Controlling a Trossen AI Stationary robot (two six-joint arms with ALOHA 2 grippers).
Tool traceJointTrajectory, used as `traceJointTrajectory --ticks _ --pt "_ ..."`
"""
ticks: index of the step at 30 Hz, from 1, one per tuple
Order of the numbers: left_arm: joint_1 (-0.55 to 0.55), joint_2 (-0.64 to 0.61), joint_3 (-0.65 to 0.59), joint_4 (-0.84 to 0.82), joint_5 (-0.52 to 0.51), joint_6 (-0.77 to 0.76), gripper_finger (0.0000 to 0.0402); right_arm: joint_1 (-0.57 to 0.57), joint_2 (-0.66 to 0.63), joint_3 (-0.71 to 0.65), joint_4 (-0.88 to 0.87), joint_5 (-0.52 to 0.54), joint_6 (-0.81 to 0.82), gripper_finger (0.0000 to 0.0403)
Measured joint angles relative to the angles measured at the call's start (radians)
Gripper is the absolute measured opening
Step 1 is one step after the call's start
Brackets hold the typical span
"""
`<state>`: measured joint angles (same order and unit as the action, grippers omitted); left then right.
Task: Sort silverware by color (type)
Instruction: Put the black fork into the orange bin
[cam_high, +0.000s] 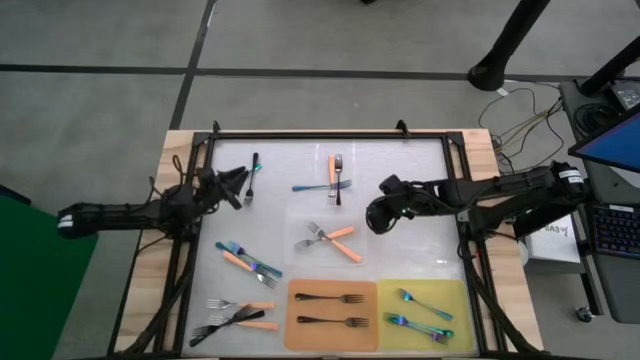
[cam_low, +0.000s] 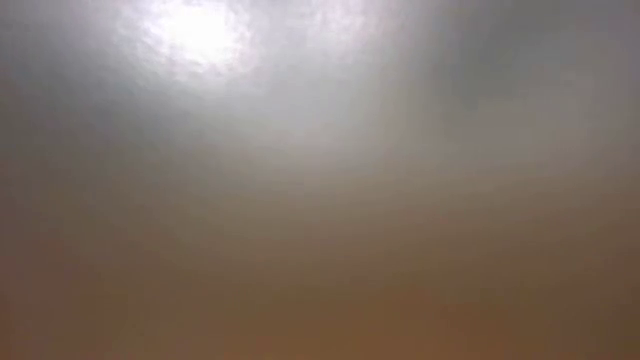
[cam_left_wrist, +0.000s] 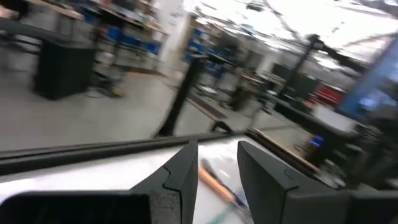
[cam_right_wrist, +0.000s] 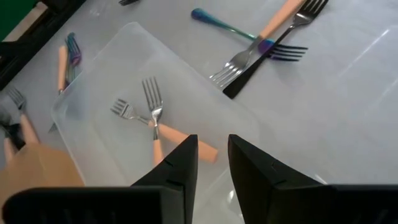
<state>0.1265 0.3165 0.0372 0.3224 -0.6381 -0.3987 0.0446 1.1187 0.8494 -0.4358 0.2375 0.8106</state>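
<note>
Two all-black metal forks (cam_high: 330, 309) lie on my orange square mat (cam_high: 296, 338), iridescent blue-teal forks (cam_high: 422, 310) on the yellow mat (cam_high: 462, 300). Orange-handled forks (cam_high: 330, 238) and mixed piles remain loose on the tabletop (cam_high: 410, 170). My right fingers (cam_right_wrist: 211, 155) stand spread, empty; left fingers (cam_left_wrist: 219, 167) likewise.

The left end effector (cam_high: 240, 185) and the right end effector (cam_high: 381, 213) both hover with fingers slightly parted, empty.

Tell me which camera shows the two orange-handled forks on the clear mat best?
The right wrist view: the forks lie left of centre, necks crossed, handles partly behind the right gripper. The high view shows both whole but small. The low view shows only haze, and the left wrist view misses them.
</note>
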Motion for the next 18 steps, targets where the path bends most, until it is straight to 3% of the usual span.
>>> traceJointTrajectory --ticks 12,18 --pt "0.004 0.162 0.006 -0.025 -0.020 -0.102 0.0096 -0.040 -0.017 0.000 -0.001 -0.001 -0.116 0.0078" --pt "0.025 0.304 0.175 -0.421 -0.023 -0.142 0.0096 -0.097 -0.047 0.000 -0.004 -0.008 -0.175 0.0077"
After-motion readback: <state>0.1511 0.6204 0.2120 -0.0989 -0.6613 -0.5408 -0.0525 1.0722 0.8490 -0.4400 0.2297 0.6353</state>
